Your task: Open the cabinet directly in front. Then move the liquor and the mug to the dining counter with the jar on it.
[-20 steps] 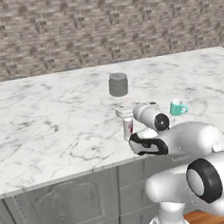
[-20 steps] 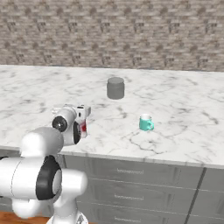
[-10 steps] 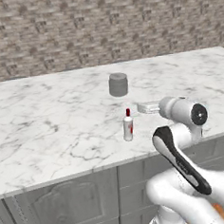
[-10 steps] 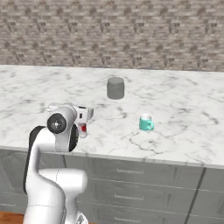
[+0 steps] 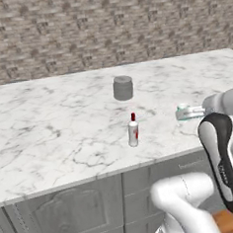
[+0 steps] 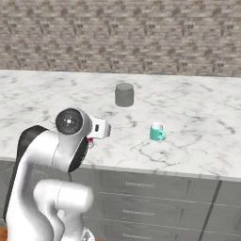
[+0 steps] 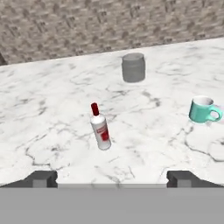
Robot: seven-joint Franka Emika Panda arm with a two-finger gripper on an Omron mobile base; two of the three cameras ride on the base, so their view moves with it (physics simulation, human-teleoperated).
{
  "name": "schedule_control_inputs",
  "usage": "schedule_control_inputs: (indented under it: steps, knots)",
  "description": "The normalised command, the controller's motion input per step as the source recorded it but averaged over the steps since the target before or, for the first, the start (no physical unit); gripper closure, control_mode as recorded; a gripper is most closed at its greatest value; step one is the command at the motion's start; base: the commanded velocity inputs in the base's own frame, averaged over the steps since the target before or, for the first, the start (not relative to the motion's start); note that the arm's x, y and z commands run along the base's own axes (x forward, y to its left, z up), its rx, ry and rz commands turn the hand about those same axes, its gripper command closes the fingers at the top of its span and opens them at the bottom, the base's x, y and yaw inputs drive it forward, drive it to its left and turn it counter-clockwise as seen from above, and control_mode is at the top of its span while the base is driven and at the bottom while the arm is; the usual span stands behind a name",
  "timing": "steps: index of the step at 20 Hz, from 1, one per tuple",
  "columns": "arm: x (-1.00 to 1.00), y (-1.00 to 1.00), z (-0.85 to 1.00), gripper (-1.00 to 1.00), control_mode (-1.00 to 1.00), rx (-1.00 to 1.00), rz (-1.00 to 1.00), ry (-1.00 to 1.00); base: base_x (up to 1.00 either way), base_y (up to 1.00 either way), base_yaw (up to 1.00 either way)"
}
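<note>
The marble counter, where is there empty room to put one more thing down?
The dining counter is bare left of the liquor and jar, out to its left edge. There is also bare marble behind the jar up to the brick wall, and right of the mug. It is most crowded among jar, liquor and mug.

The counter is white marble with grey veins over grey panelled fronts. At twelve o'clock on it sits a dull grey jar. The bottle is clear white with a red cap and a red label. At three o'clock, the mug is teal, white inside. The wall is mottled brown-grey stone.
</note>
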Motion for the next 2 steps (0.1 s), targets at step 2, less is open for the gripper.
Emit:
schedule_control_inputs:
  steps: [2]
  knots:
    - [-1.0, -0.3, -0.69, -1.0, -1.0, -0.05, -0.14, 0.26, 0.0, 0.0, 0.0]
